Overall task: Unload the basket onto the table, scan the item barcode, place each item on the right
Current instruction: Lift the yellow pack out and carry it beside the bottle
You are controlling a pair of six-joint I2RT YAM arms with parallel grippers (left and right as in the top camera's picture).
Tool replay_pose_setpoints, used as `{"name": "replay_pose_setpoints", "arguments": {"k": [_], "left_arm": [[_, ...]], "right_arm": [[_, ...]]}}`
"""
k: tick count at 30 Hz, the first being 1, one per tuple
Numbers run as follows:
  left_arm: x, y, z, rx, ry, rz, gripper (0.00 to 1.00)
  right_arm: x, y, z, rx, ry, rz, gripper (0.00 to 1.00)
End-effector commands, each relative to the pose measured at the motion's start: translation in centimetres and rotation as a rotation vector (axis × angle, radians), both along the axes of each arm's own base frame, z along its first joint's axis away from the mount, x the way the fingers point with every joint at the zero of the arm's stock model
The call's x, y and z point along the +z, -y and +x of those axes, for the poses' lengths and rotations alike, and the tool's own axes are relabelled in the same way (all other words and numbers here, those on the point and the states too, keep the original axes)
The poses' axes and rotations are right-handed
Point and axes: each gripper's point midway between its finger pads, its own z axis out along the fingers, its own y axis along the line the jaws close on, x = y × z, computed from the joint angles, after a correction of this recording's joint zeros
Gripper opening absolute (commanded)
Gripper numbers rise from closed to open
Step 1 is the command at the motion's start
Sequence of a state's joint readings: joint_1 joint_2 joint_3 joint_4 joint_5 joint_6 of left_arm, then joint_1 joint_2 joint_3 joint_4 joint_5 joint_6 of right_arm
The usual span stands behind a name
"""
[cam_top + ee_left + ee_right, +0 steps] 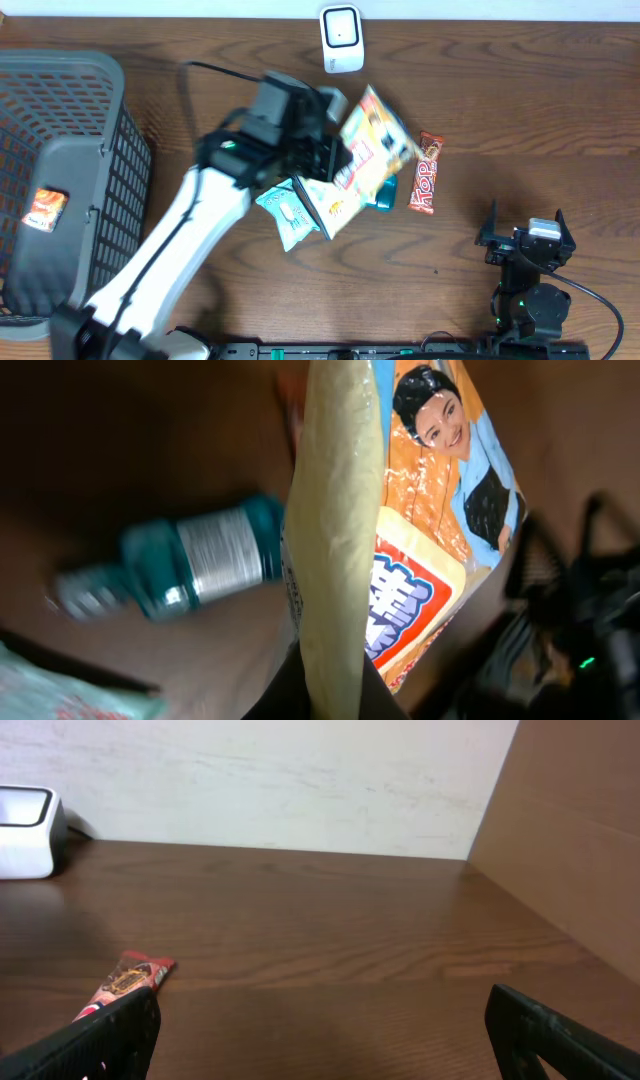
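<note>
- Left end effector [328,160]: clamped tight on the lower edge of the orange and yellow plastic snack bag [372,148] printed with a woman's portrait
- Bag is held clear of the dark brown wooden desk [520,90], tilted, a short way in front of the white box-shaped barcode scanner [341,38] at the far edge
- Left wrist view: bag seen edge-on, printed face to the right; barcode not discernible
- Teal plastic bottle with a white label [200,555] lies on its side on the desk, partly under the bag
- Red wrapped candy bar [427,172] lies just right of the bag, apart from it
- Pale blue flat packet [287,215] lies beside the arm
- Right end effector [524,235]: spread fully wide, holding nothing, near the front right of the desk
- Grey plastic mesh basket [130,170] at left holds an orange packet [45,208]
</note>
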State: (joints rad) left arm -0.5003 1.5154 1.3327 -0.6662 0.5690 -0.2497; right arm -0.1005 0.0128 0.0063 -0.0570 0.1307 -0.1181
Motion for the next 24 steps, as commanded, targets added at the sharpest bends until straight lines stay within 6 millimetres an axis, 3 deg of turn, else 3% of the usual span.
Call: {"name": "replay_pose_setpoints", "arguments": {"k": [1,7,13,20,24], "left_arm": [[-2.9,0.8,-1.9,-0.115,-0.047,0.086,0.08],[-6.3,1.4,-5.8,-0.380,-0.061,0.199,0.07],[-8.5,3.0,-7.7,-0.529,-0.051,0.235,0.07],[-13.8,3.8,-6.9,-0.537,-0.141,0.274,0.07],[-15.8,4.4,-6.2,-0.529,-0.155,0.278,0.08]], "right_arm": [[-0.1,0.0,0.0,0.000,-0.005,-0.010,0.99],[-0.1,0.0,0.0,0.000,-0.005,-0.010,0.99],[-0.1,0.0,0.0,0.000,-0.005,-0.010,0.99],[-0.1,0.0,0.0,0.000,-0.005,-0.010,0.99],[-0.1,0.0,0.0,-0.001,-0.005,-0.010,0.99]]}}
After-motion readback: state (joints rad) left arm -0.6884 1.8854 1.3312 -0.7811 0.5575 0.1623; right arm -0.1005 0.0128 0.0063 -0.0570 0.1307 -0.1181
